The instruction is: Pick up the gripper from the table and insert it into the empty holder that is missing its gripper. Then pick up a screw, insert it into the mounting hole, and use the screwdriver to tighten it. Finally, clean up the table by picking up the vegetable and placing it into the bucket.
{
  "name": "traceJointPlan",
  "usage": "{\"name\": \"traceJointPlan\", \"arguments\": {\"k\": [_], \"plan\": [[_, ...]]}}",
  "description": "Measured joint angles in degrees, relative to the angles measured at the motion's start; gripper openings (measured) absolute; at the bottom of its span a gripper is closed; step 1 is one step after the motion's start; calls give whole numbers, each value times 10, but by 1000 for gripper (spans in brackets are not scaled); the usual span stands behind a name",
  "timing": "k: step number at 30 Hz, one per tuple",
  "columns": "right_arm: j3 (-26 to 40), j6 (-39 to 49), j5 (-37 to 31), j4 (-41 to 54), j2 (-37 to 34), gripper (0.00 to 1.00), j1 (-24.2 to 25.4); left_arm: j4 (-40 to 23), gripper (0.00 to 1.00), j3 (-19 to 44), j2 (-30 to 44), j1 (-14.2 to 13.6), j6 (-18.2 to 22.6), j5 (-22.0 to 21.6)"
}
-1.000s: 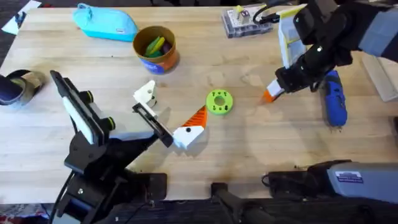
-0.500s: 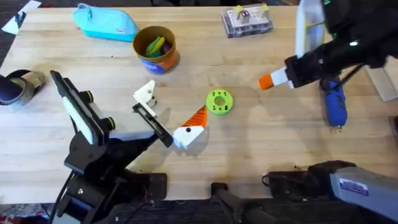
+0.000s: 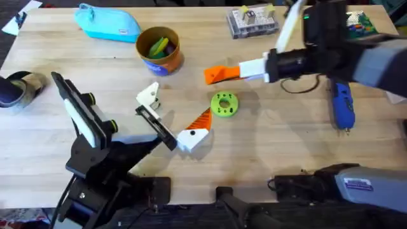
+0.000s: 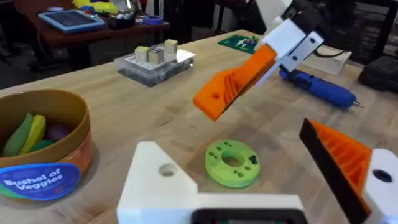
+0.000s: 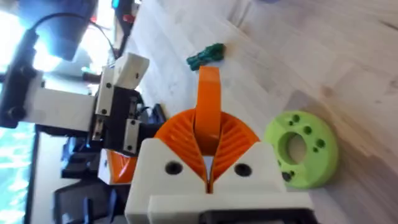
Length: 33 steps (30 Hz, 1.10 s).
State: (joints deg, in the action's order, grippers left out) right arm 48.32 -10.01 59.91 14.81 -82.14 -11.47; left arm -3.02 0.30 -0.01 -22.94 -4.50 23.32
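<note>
Tabletop (image 3: 267, 152): pale wood, all items carried on it.
Left arm: parked at the near left; a black bar is presented with two white blocks at its end; the left pincer is open.
Right arm: extended from the right toward the middle; the right pincer (image 3: 245, 71) is closed on the gripper (image 3: 221, 74), which is held clear of the tabletop, tip pointed left, above and just beyond the green ring.
Screwdriver (image 3: 341, 107): blue, laid at the right, untouched.
Bucket (image 3: 158, 49): toward the far left, toy vegetables already inside.
Holder (image 3: 149, 97): bare white block with a dark hole; its neighbouring block (image 3: 193, 137) bears an orange wedge.
Step judged in hand: carriage of the gripper to the holder; insertion not yet made.
Next move, as judged: further travel left and downward; the wedge to be aligned with the holder's hole before being pressed home.
</note>
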Motion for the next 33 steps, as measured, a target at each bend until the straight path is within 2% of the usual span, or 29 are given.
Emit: {"name": "traceJointPlan", "arguments": {"k": [5,8,18,28,33], "plan": [[-2,-103,76,-130,-70,9,-47,0,993,0,0,0,0,0],[0,-154,118,-174,-96,9,-70,0,993,0,0,0,0,0],[45,-229,219,-184,-161,9,-130,0,993,0,0,0,0,0],[107,-253,254,-186,-223,9,-161,0,993,0,0,1,0,-5],[118,-266,267,-203,-246,9,-162,0,993,0,0,3,-1,-8]]}}
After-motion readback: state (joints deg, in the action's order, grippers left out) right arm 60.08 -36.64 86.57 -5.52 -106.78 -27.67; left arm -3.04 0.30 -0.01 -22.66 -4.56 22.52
